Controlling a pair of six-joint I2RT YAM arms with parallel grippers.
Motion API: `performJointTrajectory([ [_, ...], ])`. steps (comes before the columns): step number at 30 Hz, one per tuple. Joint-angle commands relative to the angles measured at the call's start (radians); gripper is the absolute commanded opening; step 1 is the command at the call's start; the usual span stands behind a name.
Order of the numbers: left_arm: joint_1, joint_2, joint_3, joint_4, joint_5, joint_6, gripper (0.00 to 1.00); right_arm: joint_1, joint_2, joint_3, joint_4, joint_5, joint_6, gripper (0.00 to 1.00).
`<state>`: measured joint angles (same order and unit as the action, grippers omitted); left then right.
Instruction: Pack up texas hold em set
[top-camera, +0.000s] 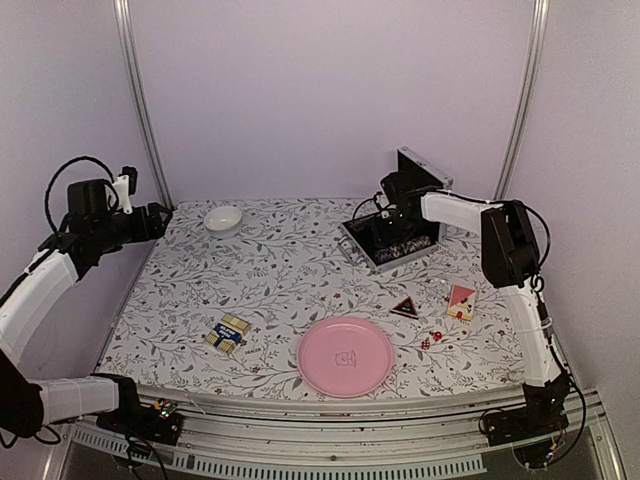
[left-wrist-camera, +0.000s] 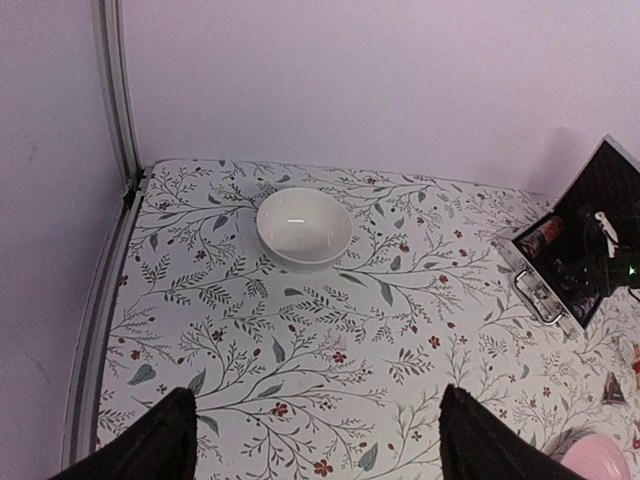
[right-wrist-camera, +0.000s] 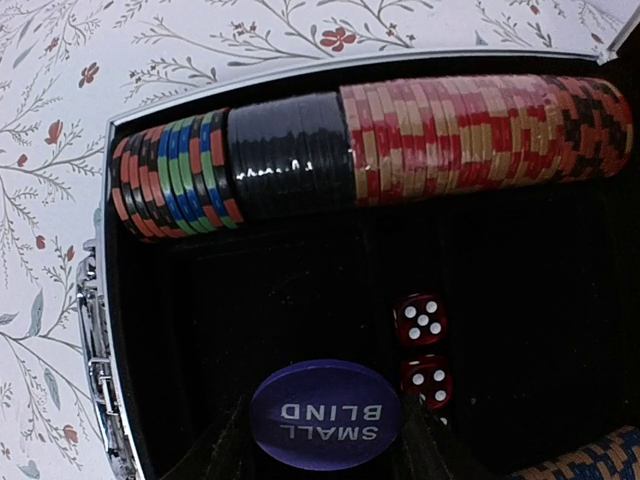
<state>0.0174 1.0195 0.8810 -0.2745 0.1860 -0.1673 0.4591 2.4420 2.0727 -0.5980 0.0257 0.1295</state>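
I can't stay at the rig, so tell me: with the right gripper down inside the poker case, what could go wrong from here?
1. The right gripper holds the small blind button close beside two red dice in the case; released here, it might land on them and sit tilted.
2. The open lid stands just behind that arm; pulling out could knock it.
3. The card deck lies far from the case, easy to miss.
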Motion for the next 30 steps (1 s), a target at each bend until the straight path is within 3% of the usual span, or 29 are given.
performJointTrajectory([
  [1, 0.010, 0.006, 0.004, 0.002, -0.003, 0.011, 0.83, 0.001, 0.040, 0.050, 0.028, -0.017, -0.029, 0.48],
  [11, 0.010, 0.011, 0.004, 0.002, 0.005, 0.011, 0.83, -0.003, 0.092, 0.088, 0.050, -0.035, -0.042, 0.48],
  [21, 0.009, 0.015, 0.004, 0.002, 0.006, 0.013, 0.83, -0.005, 0.099, 0.105, 0.070, -0.060, -0.050, 0.63],
  [30, 0.009, -0.006, 0.004, 0.005, -0.015, 0.012, 0.83, -0.005, 0.019, 0.107, 0.075, -0.058, -0.054, 0.66],
])
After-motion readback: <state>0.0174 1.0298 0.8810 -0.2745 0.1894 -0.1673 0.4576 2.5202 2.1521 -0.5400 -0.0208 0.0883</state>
